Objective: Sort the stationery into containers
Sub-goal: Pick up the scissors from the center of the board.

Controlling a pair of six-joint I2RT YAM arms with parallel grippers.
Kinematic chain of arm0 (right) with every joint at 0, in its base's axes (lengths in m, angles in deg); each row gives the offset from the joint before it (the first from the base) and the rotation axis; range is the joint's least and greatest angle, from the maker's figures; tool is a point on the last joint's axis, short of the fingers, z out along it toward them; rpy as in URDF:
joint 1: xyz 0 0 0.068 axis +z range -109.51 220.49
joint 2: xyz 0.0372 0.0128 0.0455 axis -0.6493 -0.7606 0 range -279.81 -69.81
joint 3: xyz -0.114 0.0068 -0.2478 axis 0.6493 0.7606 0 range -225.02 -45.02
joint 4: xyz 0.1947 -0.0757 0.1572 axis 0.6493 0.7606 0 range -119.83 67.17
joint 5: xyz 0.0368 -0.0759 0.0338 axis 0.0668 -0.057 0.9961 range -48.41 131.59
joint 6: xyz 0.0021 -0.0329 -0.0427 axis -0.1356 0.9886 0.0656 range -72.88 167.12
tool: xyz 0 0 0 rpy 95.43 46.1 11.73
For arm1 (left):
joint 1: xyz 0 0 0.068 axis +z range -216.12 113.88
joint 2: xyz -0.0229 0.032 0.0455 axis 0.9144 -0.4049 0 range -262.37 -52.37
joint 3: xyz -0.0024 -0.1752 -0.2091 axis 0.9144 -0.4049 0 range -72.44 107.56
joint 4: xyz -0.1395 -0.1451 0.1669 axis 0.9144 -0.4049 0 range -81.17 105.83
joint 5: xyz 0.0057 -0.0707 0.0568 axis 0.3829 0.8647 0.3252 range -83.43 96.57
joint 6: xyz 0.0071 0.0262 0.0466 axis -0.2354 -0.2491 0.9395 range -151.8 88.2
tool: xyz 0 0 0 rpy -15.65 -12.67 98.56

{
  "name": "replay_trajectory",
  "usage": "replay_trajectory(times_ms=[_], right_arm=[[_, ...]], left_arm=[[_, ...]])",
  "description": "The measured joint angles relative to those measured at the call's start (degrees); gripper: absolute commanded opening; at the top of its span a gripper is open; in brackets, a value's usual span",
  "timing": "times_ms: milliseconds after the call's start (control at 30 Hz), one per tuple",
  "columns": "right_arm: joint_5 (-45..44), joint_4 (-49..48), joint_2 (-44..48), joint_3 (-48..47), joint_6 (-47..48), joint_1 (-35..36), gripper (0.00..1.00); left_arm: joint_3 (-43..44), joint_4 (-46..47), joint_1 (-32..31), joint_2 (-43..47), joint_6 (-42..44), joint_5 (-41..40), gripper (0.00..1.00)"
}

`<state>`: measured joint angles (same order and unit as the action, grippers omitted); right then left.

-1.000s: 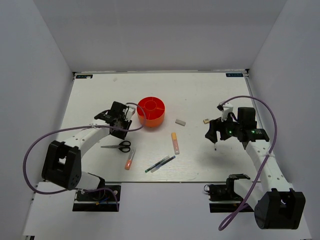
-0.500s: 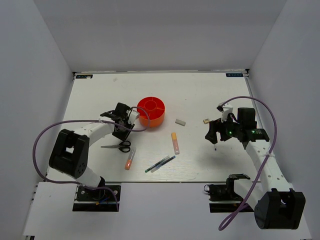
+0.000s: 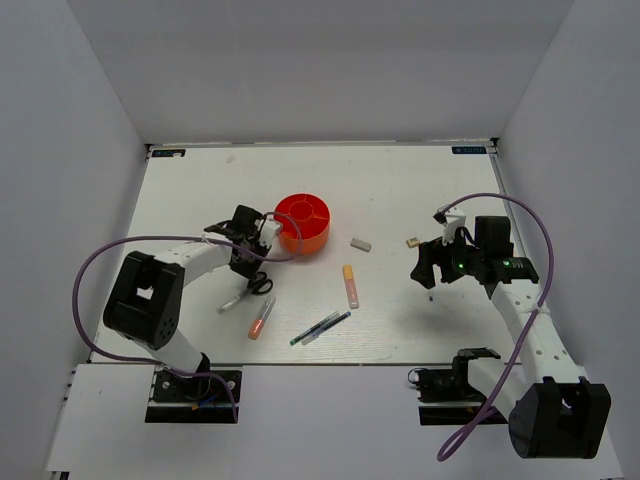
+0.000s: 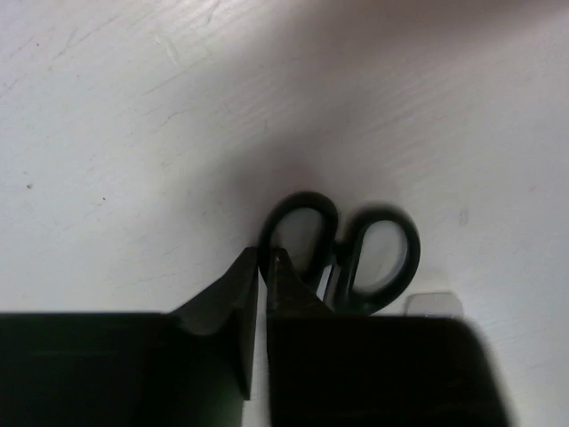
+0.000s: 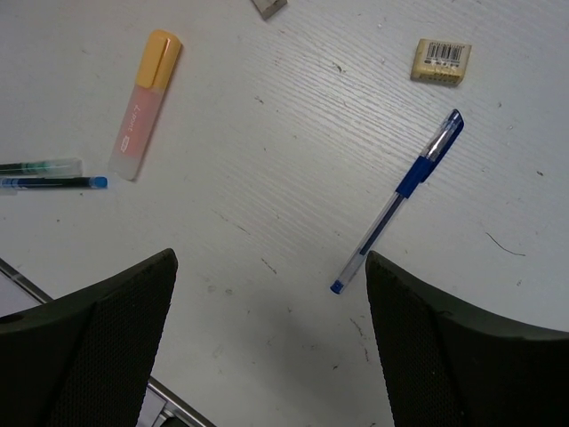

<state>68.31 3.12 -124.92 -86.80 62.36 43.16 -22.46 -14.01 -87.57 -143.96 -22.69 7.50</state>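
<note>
The black-handled scissors (image 3: 245, 292) lie tilted on the table, handles toward the round orange organiser (image 3: 303, 222). My left gripper (image 3: 252, 268) is down on the handles. In the left wrist view the gripper (image 4: 264, 258) is shut, pinching the rim of one handle loop of the scissors (image 4: 373, 253). My right gripper (image 3: 428, 270) is open and empty above a blue pen (image 5: 400, 200); in its own view the gripper (image 5: 268, 267) has the pen just inside its right finger. An orange-pink highlighter (image 3: 350, 285) lies mid-table and shows in the right wrist view (image 5: 145, 102).
A second highlighter (image 3: 260, 320) and thin green and dark pens (image 3: 320, 328) lie near the front edge. A grey eraser (image 3: 361, 244) and a tan eraser cube (image 3: 411, 241) lie right of the organiser; the cube (image 5: 440, 60) shows a barcode label.
My left gripper has come down from beside the organiser onto the scissors' handles. The scissors have swung from lying level to tilted, handles nearer the organiser. The right arm has not moved.
</note>
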Motion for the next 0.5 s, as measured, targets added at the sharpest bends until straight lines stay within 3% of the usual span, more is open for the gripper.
replay_trajectory(times_ms=[67, 333, 500], right_arm=[[0.0, 0.0, 0.0, 0.0, 0.0, 0.0, 0.88], [0.0, 0.0, 0.0, 0.0, 0.0, 0.0, 0.88], [0.0, 0.0, 0.0, 0.0, 0.0, -0.1, 0.88]], left_arm=[[0.4, 0.7, 0.1, -0.5, -0.1, 0.0, 0.00], [1.0, -0.2, 1.9, 0.2, -2.1, 0.5, 0.00], [3.3, -3.2, 5.2, 10.2, -7.1, 3.8, 0.00]])
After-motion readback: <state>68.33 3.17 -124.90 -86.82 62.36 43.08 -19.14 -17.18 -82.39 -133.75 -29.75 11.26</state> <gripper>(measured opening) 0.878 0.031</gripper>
